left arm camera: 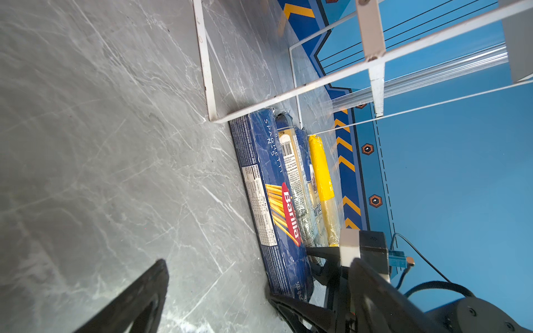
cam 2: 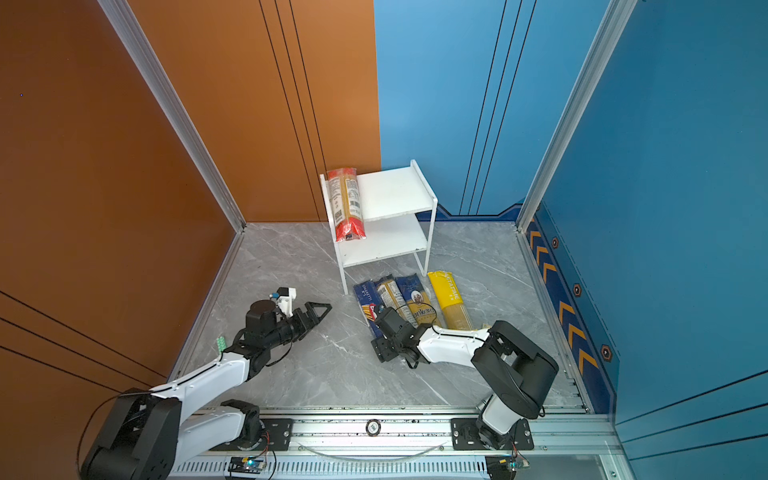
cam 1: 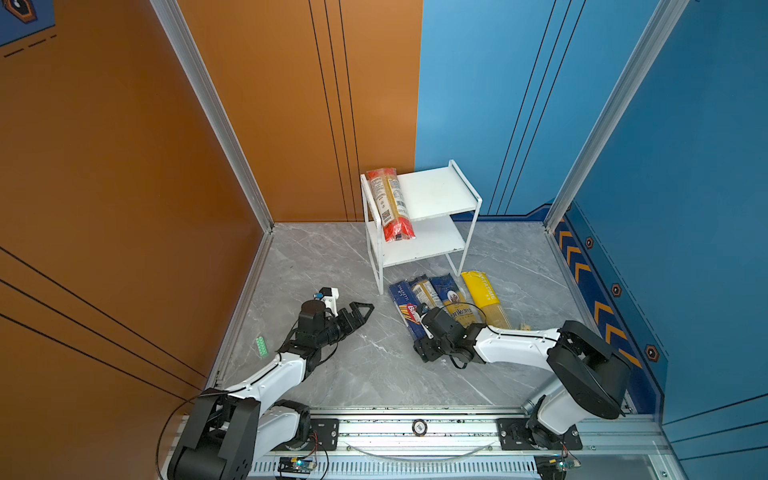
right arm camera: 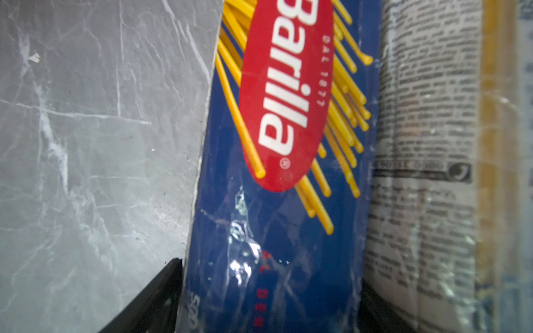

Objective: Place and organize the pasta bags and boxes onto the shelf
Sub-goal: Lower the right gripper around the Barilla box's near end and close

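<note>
dark blue Barilla pack (cam 1: 402,297), white shelf (cam 1: 440,191), grey marbled table (cam 1: 332,374)

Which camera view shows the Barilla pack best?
The left wrist view: the Barilla pack lies there almost full length on the floor, label readable. The right wrist view shows only its logo part, very close. In both top views it is small, and the right arm covers its near end.

Wide bare counter (cam 1: 332,257) lies left of the four packs (cam 1: 451,297), which lie close side by side just before the shelf (cam 1: 379,272) legs. The red pack (cam 1: 390,203) fills the top board (cam 1: 440,193) on its left; its right part and the lower board (cam 1: 424,243) stand free.
</note>
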Tool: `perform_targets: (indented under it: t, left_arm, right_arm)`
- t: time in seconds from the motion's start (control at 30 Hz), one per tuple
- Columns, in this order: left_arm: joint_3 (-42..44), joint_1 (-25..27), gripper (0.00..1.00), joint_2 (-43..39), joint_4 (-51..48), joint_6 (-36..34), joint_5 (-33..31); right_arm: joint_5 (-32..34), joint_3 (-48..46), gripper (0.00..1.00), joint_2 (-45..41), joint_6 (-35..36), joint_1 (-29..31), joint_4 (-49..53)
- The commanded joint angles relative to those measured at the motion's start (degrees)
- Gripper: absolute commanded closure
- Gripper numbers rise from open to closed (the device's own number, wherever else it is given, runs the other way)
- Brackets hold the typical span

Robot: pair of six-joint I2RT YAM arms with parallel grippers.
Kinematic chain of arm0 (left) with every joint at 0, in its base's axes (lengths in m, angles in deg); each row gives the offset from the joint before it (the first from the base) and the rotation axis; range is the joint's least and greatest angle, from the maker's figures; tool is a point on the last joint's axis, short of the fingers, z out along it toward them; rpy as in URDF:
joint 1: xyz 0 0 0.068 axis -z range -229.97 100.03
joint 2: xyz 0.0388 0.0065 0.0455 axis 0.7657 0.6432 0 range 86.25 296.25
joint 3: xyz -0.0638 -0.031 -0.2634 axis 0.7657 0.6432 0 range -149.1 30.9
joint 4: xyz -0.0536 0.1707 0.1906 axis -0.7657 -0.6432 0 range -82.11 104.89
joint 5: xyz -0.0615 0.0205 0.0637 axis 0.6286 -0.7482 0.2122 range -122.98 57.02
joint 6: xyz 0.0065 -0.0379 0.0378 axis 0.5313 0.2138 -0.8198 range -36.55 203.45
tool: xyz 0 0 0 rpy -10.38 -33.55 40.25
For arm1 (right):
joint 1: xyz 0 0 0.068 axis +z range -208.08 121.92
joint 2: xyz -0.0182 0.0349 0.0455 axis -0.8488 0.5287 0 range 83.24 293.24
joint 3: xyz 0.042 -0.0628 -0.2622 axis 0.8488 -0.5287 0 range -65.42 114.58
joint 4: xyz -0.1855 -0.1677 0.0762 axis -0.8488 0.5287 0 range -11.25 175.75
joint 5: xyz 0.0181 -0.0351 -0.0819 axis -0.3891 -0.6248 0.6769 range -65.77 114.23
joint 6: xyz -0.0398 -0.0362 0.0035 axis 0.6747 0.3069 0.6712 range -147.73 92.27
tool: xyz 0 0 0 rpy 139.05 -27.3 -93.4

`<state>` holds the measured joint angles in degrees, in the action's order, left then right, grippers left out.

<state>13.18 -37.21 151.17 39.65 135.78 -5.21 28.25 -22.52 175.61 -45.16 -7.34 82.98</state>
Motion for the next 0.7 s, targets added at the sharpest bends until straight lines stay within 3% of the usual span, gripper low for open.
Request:
perform_targets:
  t: [0.0,0.67]
  left_arm:
    - [1.07,-0.1,0.02,-0.92,0.74,-0.26,1.86]
    - [2.48,-0.66,0.02,-1.67,1.17,-0.42,2.07]
  right_arm:
    - [0.62,-1.67,0.22,2.52,-1.91,0.52,2.96]
    - [2.21,-7.75,0.22,1.68,-5.19,3.47,-1.26]
